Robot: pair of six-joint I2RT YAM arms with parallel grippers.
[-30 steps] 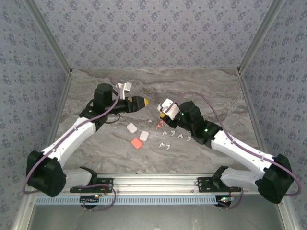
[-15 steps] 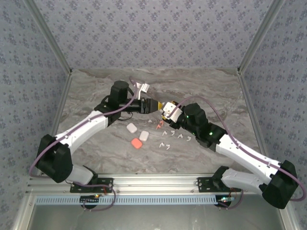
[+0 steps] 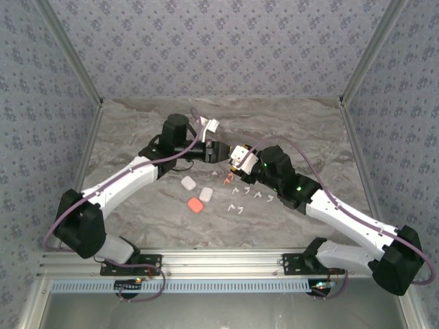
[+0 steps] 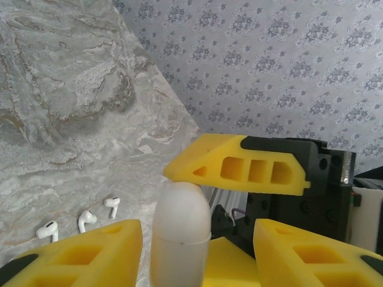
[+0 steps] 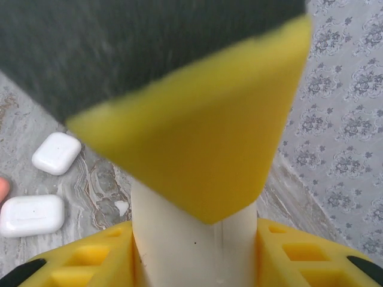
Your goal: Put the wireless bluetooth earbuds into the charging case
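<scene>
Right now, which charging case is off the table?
The white case clamped in the right gripper, with the left gripper open around it. The other two white cases and the coral-red case lie on the table.

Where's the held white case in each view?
Top external: white case mid-table, where left gripper and right gripper meet.
Left wrist: white case bottom centre, rounded end up.
Right wrist: white case bottom centre, upright.
Shared landmark: marble table.
</scene>
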